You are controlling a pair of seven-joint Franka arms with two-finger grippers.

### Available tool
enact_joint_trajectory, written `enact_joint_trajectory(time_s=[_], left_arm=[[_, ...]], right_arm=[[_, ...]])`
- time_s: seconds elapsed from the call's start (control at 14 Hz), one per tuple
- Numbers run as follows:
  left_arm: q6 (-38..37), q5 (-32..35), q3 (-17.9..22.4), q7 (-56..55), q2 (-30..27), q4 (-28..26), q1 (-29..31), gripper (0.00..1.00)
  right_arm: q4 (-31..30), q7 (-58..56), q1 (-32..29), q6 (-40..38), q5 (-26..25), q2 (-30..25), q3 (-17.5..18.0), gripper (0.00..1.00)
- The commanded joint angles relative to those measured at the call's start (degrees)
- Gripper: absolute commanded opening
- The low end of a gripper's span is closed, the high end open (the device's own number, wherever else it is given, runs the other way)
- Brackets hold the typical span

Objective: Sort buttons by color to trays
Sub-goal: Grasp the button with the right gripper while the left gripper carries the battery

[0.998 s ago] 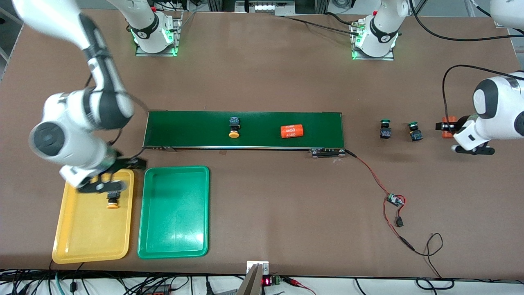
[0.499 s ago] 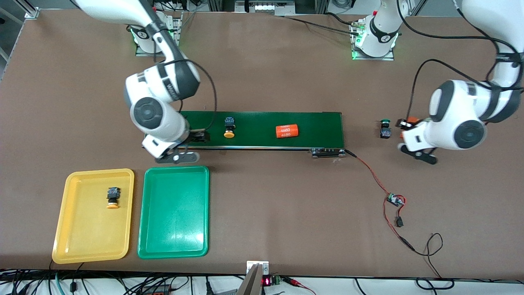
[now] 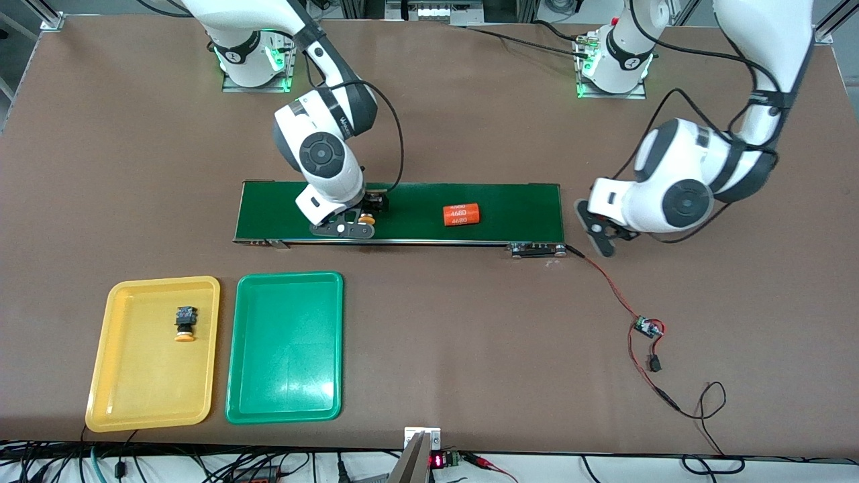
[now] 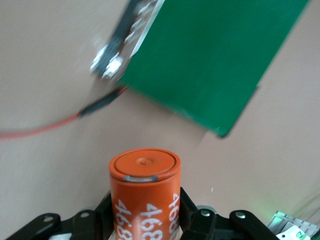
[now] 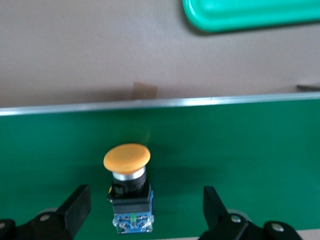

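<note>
Front view: right gripper point(image 3: 354, 225) is low over the dark-green conveyor belt point(image 3: 510, 208), toward the right arm's end of it, jaws spread wide around a yellow-capped button point(image 3: 366, 218) that lies on the belt. Right wrist view confirms it: the button sits between the two fingers point(image 5: 75, 205) with clear gaps either side, nothing gripped. An orange cylinder point(image 3: 462, 213) with white numbers lies on the belt, further toward the left arm's end. Left gripper point(image 3: 597, 235) hangs over the table just off the belt's end by the left arm; left wrist view shows its jaws clamped on a second orange cylinder point(image 4: 145, 197) with white digits. Yellow tray point(image 3: 114, 402) and green tray point(image 3: 282, 402) sit side by side, nearer the front camera than the belt, at the right arm's end. Another yellow-capped button point(image 3: 184, 325) lies in the yellow tray. Green tray holds nothing. A red-and-black wire point(image 3: 607, 285) runs off the belt's end to a small circuit board point(image 3: 647, 327).
</note>
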Motion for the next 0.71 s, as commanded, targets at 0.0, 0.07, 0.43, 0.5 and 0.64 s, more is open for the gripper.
enact_joint_trajectory(time_s=[0.0,0.07,0.43,0.5,0.64], left_arm=[[2.48,-0.2,-5.3,2.57,0.89,-0.91,-0.38,0.13],[4.84,-0.02,-6.36,2.66,1.07,-1.87,-0.47,0.14],[17.06,4.9,-8.39,8.02,3.62,-6.09,-2.4,0.13],[18.82,4.99,-8.48,8.02,3.62,-6.8,-2.49,0.13],[21.2,6.99,-8.48,8.02,4.14,-7.33,-3.19,0.15]], right_arm=[[-3.3,0.82,-0.05,1.29,0.69,-1.01,0.75,1.0],[-3.92,0.82,-0.05,2.25,0.69,-0.75,0.84,1.0],[-5.33,0.74,-0.14,4.2,0.69,-0.48,0.84,0.47],[-5.33,0.74,-0.23,4.28,0.69,-0.48,0.84,0.37],[-4.89,0.74,-0.84,4.29,1.13,-0.57,0.76,0.22]])
